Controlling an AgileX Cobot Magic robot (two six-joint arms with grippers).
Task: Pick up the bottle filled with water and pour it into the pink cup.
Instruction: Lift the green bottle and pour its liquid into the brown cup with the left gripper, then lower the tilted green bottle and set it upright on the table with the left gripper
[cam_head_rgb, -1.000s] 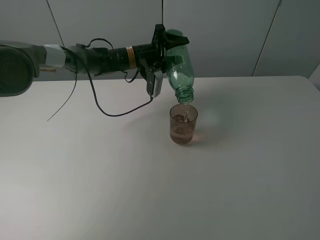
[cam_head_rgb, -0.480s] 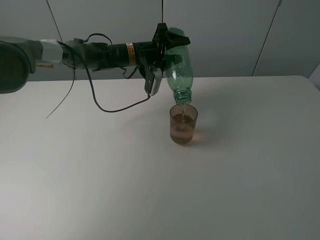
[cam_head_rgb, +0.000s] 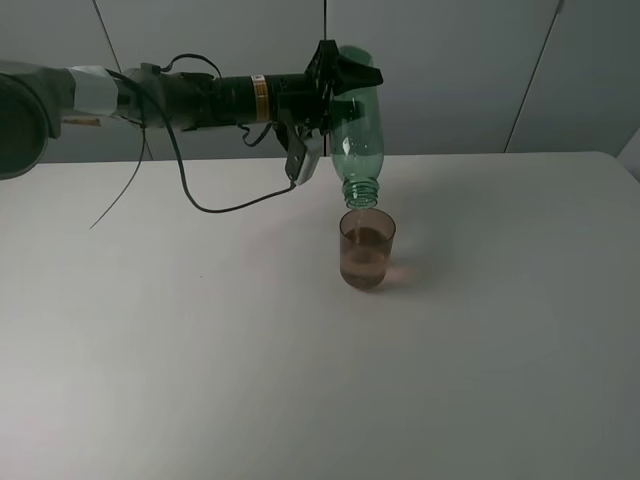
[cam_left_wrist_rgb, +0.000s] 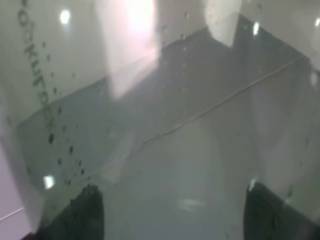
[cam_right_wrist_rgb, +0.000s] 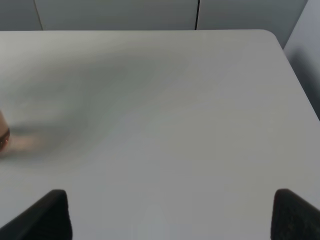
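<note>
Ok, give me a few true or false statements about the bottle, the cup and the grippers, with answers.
The bottle hangs neck down over the cup. True.
The cup is empty. False: it holds liquid.
The left gripper grips the bottle. True.
The cup lies on its side. False: it stands upright on the table.
The right gripper holds the cup. False: it is open and holds nothing.

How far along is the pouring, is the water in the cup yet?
Done: the bottle is off the table, clamped in the left gripper, and the pink cup already holds water. In hand: the bottle hangs neck-down just above the cup, looking nearly empty; no stream is clear. Left: probably only the last drops, then righting the bottle.
</note>
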